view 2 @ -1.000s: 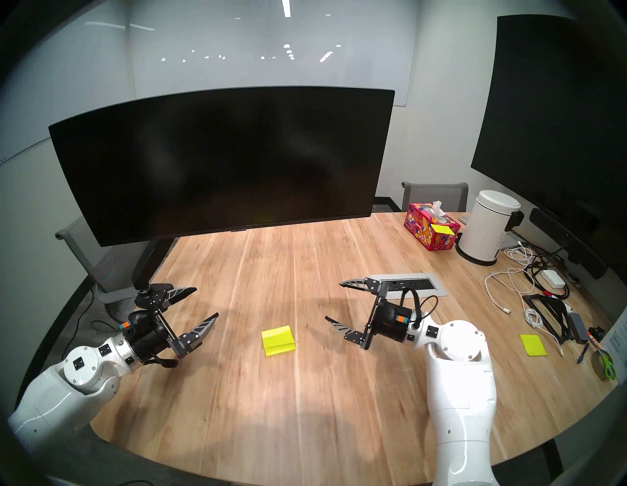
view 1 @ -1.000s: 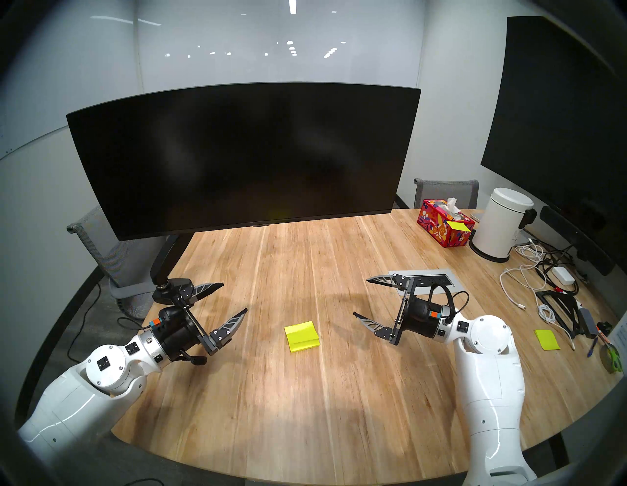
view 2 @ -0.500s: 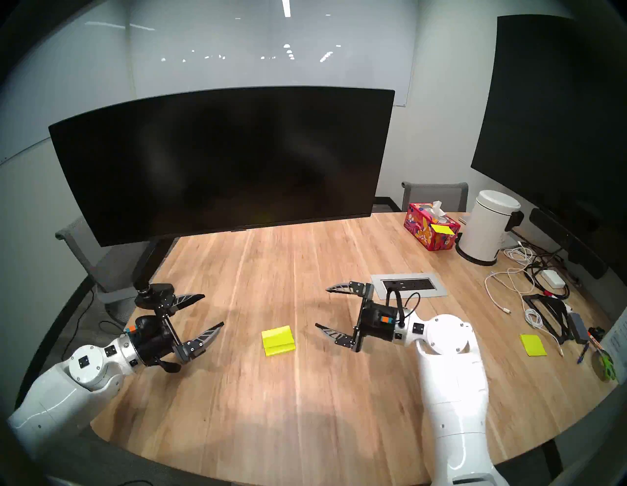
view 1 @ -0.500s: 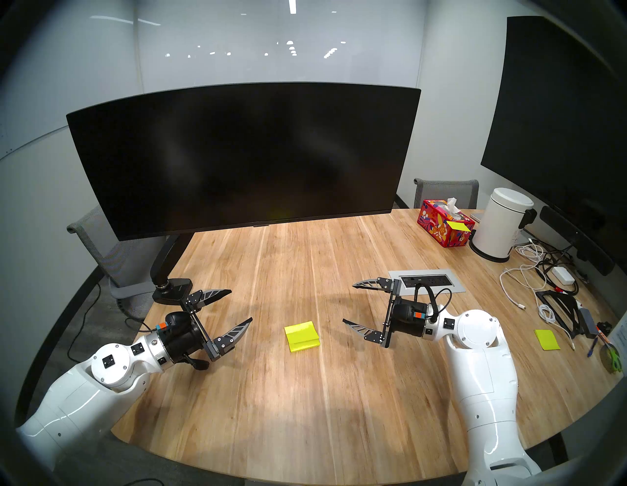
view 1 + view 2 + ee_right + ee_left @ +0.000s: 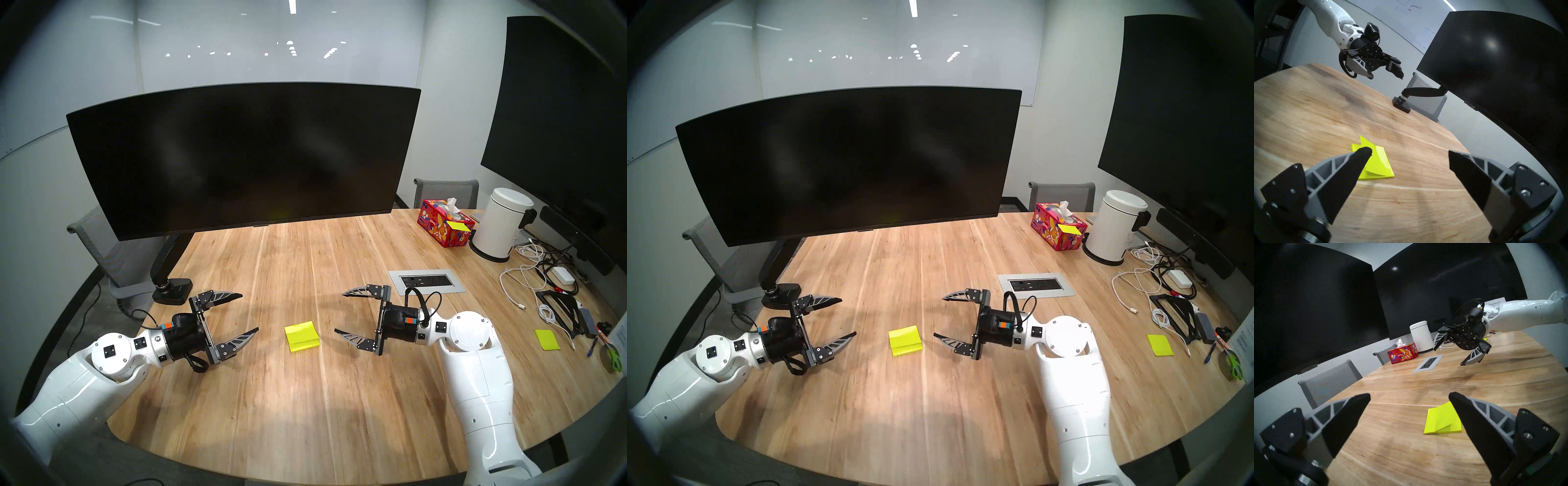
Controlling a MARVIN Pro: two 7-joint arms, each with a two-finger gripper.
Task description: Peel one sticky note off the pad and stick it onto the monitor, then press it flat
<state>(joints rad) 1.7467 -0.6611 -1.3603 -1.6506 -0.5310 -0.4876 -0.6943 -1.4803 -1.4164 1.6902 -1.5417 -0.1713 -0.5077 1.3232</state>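
The pad (image 5: pixel 302 337) (image 5: pixel 904 340), a neon yellow-green stack, lies flat on the wooden table between my two grippers. Its top sticky note (image 5: pixel 1365 141) curls up along one edge and is attached to the pad (image 5: pixel 1442 421). My left gripper (image 5: pixel 249 312) (image 5: pixel 848 316) (image 5: pixel 1409 395) is open and empty, a short way left of the pad. My right gripper (image 5: pixel 339 312) (image 5: pixel 938 316) (image 5: pixel 1409 151) is open and empty, a short way right of it. Neither touches the pad. The monitor (image 5: pixel 244 159) (image 5: pixel 847 163) (image 5: pixel 1500 67), wide, curved and dark, stands behind on its black arm.
A loose neon yellow-green sheet (image 5: pixel 547 339) lies far right among cables (image 5: pixel 529 281). A tissue box (image 5: pixel 444 224) with a small yellow note, a white bin (image 5: pixel 502 224) and a power panel (image 5: pixel 426 281) are at the back right. A big flat display (image 5: pixel 559 118) hangs right. The monitor's base (image 5: pixel 173 290) is behind the left gripper.
Both grippers have moved inward toward the pad from either side and a little nearer to me. Both stay open. The pad has not moved.
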